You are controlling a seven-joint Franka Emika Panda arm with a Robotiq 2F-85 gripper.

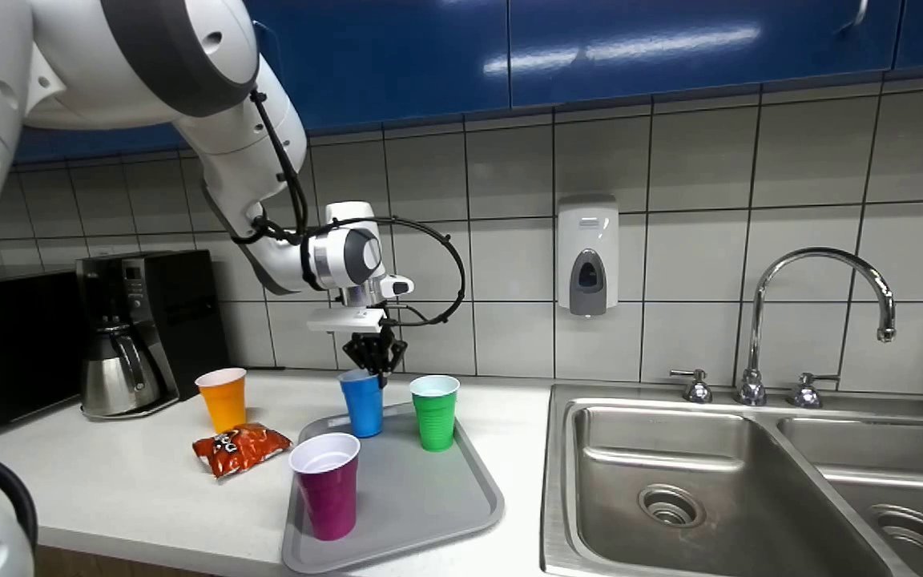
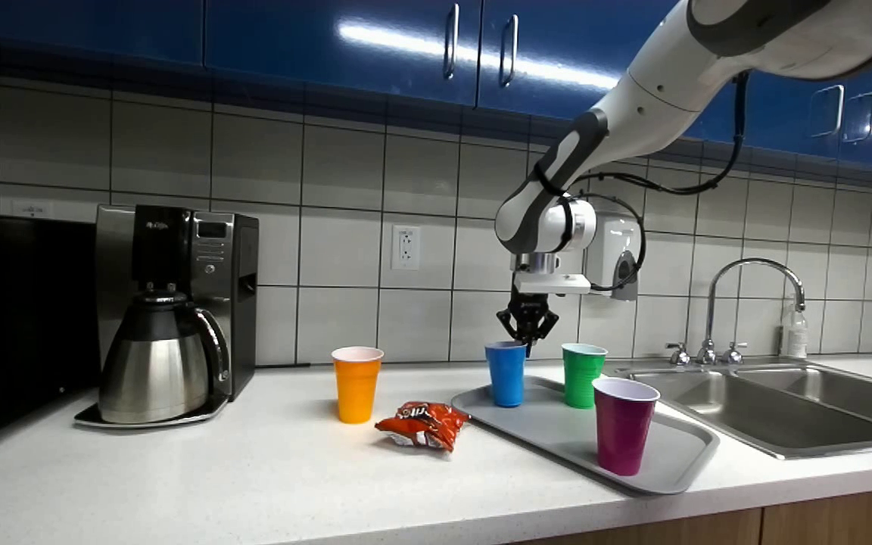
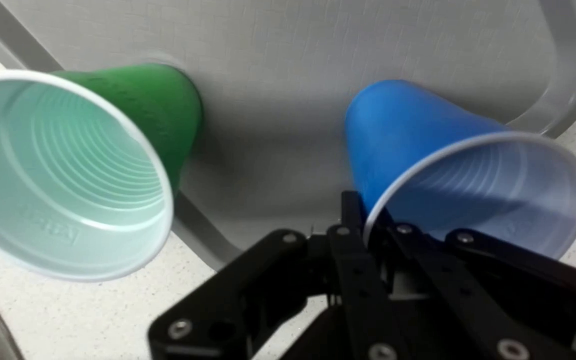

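Observation:
My gripper [image 1: 381, 380] points down at the rim of a blue cup [image 1: 363, 407]. In the wrist view, the gripper [image 3: 369, 212] is shut on the wall of the blue cup [image 3: 403, 130], one finger inside and one outside. The blue cup stands on a grey tray [image 1: 413, 497], seemingly upright. A green cup [image 3: 178, 110] stands beside it on the tray, also in both exterior views [image 1: 435, 417] [image 2: 582, 377]. A purple cup [image 1: 328, 497] stands at the tray's near end. The fingertip inside the cup is partly hidden by the rim.
An orange cup [image 2: 356, 387] and a red snack bag [image 2: 428, 426] are on the white counter beside the tray. A coffee maker [image 2: 245, 303] with a steel carafe [image 2: 156, 378] stands farther along. A steel sink [image 1: 556, 489] with a faucet [image 1: 756, 320] lies on the opposite side.

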